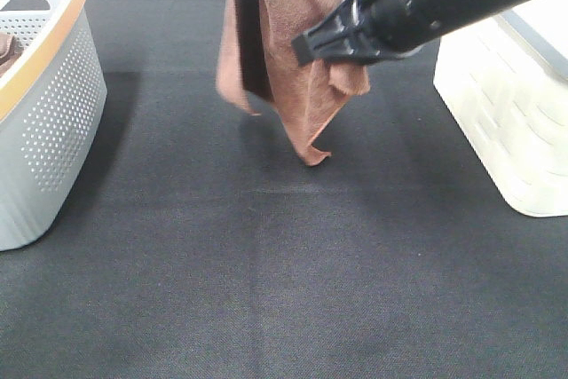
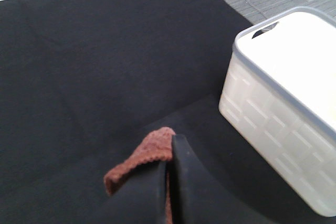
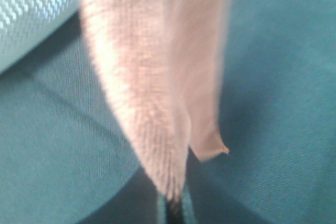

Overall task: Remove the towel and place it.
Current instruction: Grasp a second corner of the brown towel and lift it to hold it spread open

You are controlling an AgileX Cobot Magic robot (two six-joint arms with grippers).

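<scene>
The rust-brown towel (image 1: 302, 86) hangs in folds above the black table at the back centre, its lowest corner just over the mat. My left gripper (image 2: 170, 182) is shut on an upper edge of the towel (image 2: 142, 156); a fold sticks out past the black fingertips. My right gripper (image 1: 302, 46) reaches in from the upper right and presses into the towel's right side. In the right wrist view the blurred towel (image 3: 136, 77) narrows down into the right gripper (image 3: 173, 211), which looks shut on it.
A grey perforated basket (image 1: 53, 130) with a tan rim stands at the left edge, with a darker brown cloth (image 1: 4, 49) inside. A white basket (image 1: 506, 122) stands at the right and also shows in the left wrist view (image 2: 273, 119). Black mat (image 1: 284, 272) covers the table.
</scene>
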